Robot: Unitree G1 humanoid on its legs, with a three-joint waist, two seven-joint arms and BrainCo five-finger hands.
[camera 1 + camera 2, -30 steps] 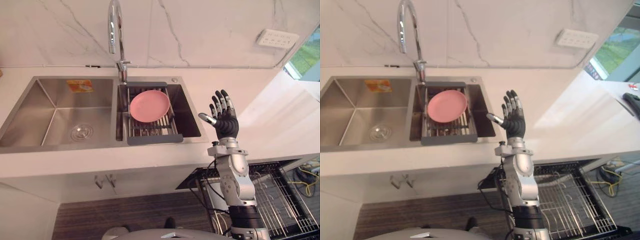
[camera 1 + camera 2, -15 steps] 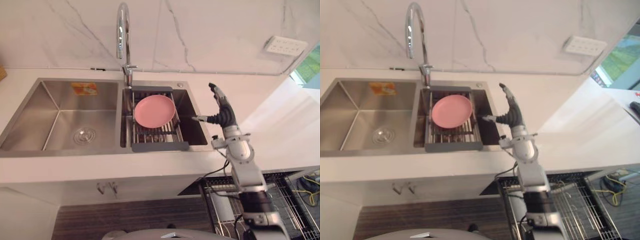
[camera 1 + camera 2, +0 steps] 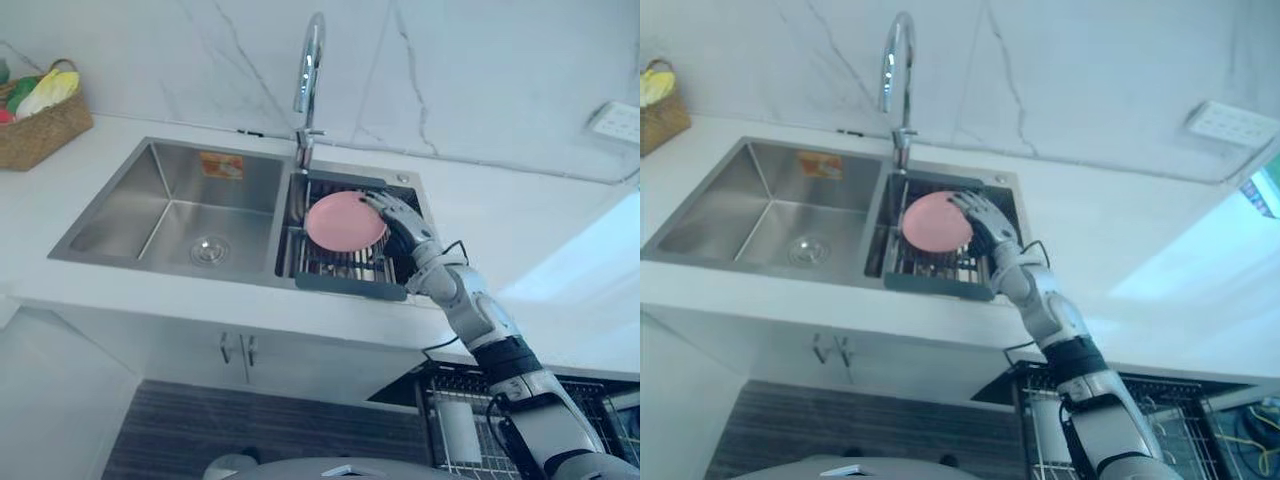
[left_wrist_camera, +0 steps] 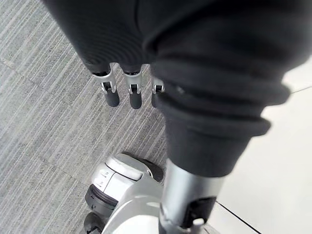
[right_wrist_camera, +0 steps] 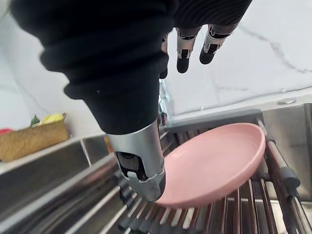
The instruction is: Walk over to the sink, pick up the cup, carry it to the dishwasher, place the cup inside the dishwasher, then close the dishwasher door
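While the right arm comes in from the lower right of the left eye view, it stretches forward and leftward over the near edge of the white bench (image 3: 530, 215), and the right hand (image 3: 398, 215) hangs over the right basin of the steel sink (image 3: 175, 205). Its fingers are loosely spread at the right rim of the pink plate (image 3: 340, 222), which leans on the dish rack (image 3: 350, 282) in that basin; whether they touch it cannot be told from here. A tall faucet (image 3: 308, 60) rises at the far edge between the basins. A wicker basket (image 3: 40, 125) sits far left on the bench, and a wall socket (image 3: 615, 120) is at far right on the marble wall. A wire dishwasher rack (image 3: 465, 435) shows near right, below the bench.

From the right eye view, the same hand covers the plate's right edge.

At the left wrist, the left hand (image 4: 134, 97) hangs with fingers straight and relaxed, holding nothing, above the grey striped floor (image 4: 44, 97).

At the right wrist, the fingers (image 5: 183, 53) are nearly straight and held apart from the plate, the thumb (image 5: 144, 168) close before its rim; nothing is grasped.
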